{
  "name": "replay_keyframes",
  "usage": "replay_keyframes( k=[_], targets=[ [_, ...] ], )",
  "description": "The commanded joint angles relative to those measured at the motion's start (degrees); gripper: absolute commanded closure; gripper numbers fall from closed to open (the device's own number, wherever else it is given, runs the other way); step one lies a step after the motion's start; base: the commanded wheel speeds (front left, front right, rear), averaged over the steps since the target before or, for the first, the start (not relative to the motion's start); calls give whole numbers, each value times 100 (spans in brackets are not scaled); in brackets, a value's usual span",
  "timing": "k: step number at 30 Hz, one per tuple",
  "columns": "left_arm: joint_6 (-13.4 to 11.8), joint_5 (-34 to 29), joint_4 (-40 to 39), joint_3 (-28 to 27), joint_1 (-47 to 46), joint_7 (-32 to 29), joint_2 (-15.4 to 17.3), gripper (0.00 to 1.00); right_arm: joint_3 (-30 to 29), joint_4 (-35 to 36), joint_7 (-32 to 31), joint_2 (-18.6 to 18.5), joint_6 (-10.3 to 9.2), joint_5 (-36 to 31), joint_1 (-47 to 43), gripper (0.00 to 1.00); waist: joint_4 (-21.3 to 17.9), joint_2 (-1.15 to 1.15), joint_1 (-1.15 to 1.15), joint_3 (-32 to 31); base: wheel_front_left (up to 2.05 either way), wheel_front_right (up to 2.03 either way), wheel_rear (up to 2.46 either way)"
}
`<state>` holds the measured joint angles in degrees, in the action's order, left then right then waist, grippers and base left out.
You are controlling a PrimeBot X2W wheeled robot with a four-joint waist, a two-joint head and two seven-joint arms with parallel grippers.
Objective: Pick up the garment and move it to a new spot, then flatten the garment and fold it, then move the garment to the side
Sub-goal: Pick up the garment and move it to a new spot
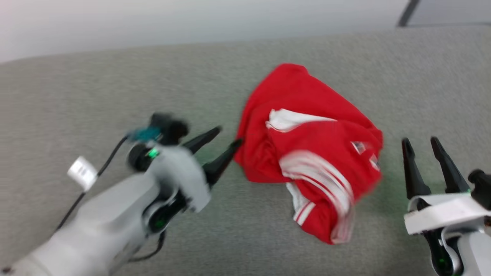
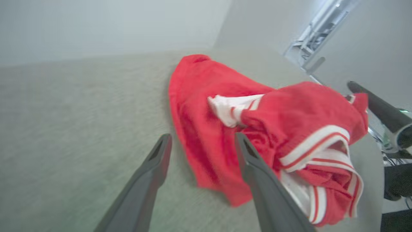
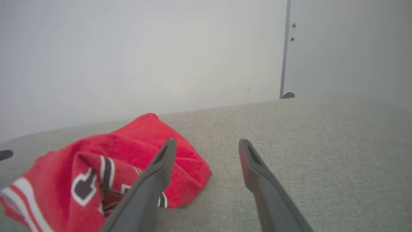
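Garment (image 1: 307, 142) lies in a crumpled heap mid-table (image 1: 115, 88), between the two tools, held by neither. Left tool (image 1: 229, 137): fingers (image 2: 151, 174) spread apart, tips right at the heap's near edge; contact not clear through the blur. Right tool (image 1: 419, 142): spread apart too, empty, just beside the heap's other side.

Risks, as I judge them: the layers are bunched, so a pinch at this edge may catch several folds at once, or only one thin one. The shirt would then lift as a wad and resist flattening. A sleeve tucked inside could stay trapped. Dragging may catch cloth on the table's weave.

Materials: soft red jersey knit, limp, deep folds. White sleeve (image 1: 287, 119), red-and-white striped trim (image 1: 326, 172), black white-outlined lettering (image 3: 85, 188). Table cover grey, coarse-woven, matte. Fingers dark, long, tapered, rigid.
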<state>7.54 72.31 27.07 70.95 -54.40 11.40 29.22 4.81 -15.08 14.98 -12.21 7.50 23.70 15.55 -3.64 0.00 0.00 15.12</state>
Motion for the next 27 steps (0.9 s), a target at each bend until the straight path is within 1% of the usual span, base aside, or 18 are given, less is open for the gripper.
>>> replay_keyframes(
  k=[1,4,6,8,11,17,23,27],
  targets=[
    [-11,120,109,-61,286,183,92,0,-58,-40,28,-63,-2,24,-145,0,440,0,0,-416,0,0,0],
    [-11,203,168,-142,716,337,223,0,-150,-104,28,-156,-2,24,-326,0,561,0,0,-533,0,0,0],
    [-11,189,246,-345,943,371,358,0,-186,-130,28,-208,-2,29,-412,0,606,0,0,-594,0,0,0],
    [-10,13,291,-903,1201,377,389,0,-250,-167,28,-254,-2,43,-538,0,649,0,0,-682,0,0,0],
    [-40,-473,394,-1858,1838,370,376,0,-321,-208,28,-281,-2,35,-710,0,652,0,0,-832,0,0,0],
    [-229,-1570,144,-3667,3234,373,254,0,-446,-277,28,-349,-2,41,-1004,0,516,0,0,-1147,0,0,0],
    [-422,-2669,-482,-5265,4455,374,-31,0,-618,-229,29,-357,-2,73,-1232,0,434,0,0,-1312,0,0,0],
    [-484,-3429,-987,-6117,5021,374,-304,0,-639,-197,28,-275,-2,46,-1290,0,424,0,0,-1372,0,0,0]
  ],
)
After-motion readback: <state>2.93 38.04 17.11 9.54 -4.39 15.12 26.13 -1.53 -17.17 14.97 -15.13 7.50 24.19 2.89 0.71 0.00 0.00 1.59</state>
